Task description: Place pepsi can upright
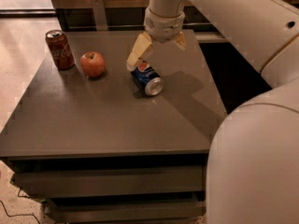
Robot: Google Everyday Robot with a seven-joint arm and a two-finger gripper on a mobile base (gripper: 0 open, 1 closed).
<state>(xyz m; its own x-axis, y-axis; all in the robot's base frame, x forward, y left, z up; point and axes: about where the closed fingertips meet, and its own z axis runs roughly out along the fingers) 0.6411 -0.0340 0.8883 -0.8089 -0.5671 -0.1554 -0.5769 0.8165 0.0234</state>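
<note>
The pepsi can, blue with a silver end, lies on its side near the middle of the grey table, its silver end facing front right. My gripper hangs open just above and behind the can. Its left finger reaches down to the can's far end, and its right finger is higher, to the right. The gripper holds nothing.
A red cola can stands upright at the table's far left. A red apple sits beside it, left of the pepsi can. My white arm fills the right side. A dark drop lies off the table's right edge.
</note>
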